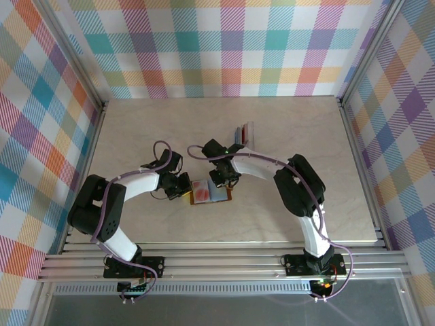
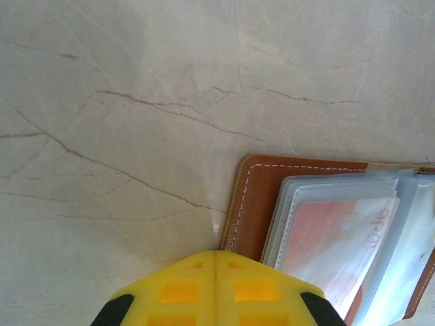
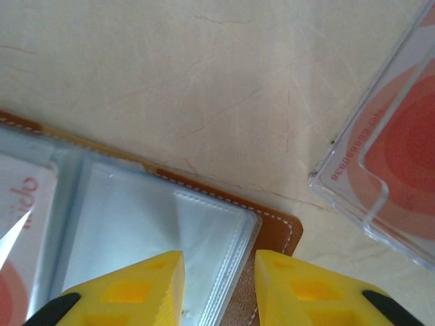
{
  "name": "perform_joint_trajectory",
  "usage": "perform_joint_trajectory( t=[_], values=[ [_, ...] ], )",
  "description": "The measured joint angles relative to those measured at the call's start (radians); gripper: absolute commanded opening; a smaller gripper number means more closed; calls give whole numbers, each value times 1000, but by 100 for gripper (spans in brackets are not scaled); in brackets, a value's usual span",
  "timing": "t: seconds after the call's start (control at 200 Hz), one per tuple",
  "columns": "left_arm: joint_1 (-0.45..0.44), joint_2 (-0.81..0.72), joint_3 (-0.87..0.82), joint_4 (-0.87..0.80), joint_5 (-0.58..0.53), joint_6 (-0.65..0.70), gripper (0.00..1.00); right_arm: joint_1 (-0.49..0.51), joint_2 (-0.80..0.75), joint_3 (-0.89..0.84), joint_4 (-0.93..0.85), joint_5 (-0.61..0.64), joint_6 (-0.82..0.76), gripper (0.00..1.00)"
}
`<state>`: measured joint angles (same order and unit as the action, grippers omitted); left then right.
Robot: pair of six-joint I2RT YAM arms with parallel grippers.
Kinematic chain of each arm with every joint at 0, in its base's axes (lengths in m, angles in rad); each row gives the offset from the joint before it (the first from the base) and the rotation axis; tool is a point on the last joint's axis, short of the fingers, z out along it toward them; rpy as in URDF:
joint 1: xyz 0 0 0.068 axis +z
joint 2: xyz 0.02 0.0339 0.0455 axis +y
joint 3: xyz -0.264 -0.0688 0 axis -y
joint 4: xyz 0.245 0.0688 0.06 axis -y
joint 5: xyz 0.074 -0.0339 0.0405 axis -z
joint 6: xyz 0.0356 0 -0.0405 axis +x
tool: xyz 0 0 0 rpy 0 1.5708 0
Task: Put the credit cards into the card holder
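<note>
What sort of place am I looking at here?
Probably a robot test booth: two arms bolted to metal rails, a table fenced by checked walls, an open wallet laid out.

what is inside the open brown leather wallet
The open brown leather card holder holds stacked clear plastic pockets. A red-and-white card shows through one; the neighbouring top pocket looks empty. Any cards in the pockets underneath are covered.
</note>
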<state>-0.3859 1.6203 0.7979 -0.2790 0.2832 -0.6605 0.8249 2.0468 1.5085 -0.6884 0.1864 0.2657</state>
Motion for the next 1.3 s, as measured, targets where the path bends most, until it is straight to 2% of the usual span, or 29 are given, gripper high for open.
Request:
perform_joint_trajectory(
  t=[0.315,0.51,0.825,1.085,1.215,1.3],
  values=[
    [0,1,2,0,3,0,0,8,-28,-8,59,-40,-24,37],
    [0,2,2,0,3,0,0,8,8,16,38,-40,-24,41],
    [0,2,2,0,3,0,0,7,51,40,2,-56,-23,41],
    [0,2,2,0,3,0,0,1,68,62,-14,-125,-19,16],
    [0,2,2,0,3,0,0,-8,68,61,-8,-178,-15,0],
    [0,2,2,0,3,0,0,-18,68,61,-8,-199,-10,0]
  ],
)
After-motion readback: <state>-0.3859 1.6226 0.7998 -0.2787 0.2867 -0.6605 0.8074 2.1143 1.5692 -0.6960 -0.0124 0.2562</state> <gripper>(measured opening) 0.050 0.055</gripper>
